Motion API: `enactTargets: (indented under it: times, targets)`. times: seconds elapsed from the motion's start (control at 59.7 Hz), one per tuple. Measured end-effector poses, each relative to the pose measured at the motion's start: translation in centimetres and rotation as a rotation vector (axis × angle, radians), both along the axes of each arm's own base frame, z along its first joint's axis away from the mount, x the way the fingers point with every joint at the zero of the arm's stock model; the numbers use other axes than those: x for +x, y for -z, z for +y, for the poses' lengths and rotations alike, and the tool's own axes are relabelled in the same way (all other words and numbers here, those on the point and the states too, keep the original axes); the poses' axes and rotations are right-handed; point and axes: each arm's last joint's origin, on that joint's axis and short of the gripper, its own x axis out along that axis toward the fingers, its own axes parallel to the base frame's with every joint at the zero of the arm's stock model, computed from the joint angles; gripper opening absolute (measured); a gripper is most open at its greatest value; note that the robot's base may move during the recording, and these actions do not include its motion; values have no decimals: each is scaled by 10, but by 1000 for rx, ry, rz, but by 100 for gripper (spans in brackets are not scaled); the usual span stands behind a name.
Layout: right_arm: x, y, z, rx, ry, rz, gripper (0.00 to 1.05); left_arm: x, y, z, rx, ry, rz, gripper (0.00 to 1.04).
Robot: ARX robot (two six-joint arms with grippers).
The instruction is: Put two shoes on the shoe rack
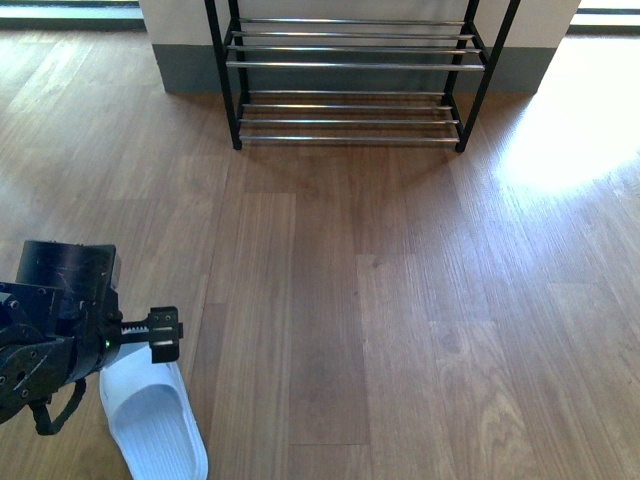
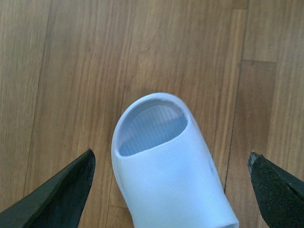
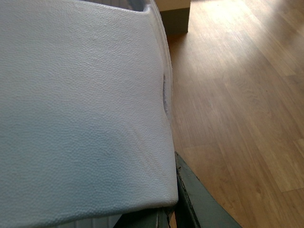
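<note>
One pale blue slide (image 1: 152,420) lies on the wooden floor at the near left, toe end pointing away from me. My left gripper (image 2: 171,159) hangs open just above it, its dark fingertips (image 2: 78,178) standing apart on either side of the strap without touching. A second pale blue slide (image 3: 80,109) fills the right wrist view, and my right gripper (image 3: 166,211) is shut on its edge. The right arm is outside the front view. The shoe rack (image 1: 350,65), black-framed with silver rods, stands at the far middle against the wall; only its lower tiers show.
Wooden plank floor (image 1: 380,300) stretches between me and the rack. A white wall with a grey base (image 1: 185,70) runs behind the rack. A bright sunlit patch (image 1: 565,140) lies on the floor at the far right.
</note>
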Motion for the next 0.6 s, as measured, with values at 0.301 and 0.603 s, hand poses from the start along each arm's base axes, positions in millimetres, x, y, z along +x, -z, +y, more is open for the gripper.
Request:
enactTargets:
  times: [0.301,0.603]
  targets:
    - [0,0,0,0,0,0,1,6,47,31,-9,-83,108,95]
    - [0,0,0,0,0,0,1,47,71,63,-94,-46,89,95]
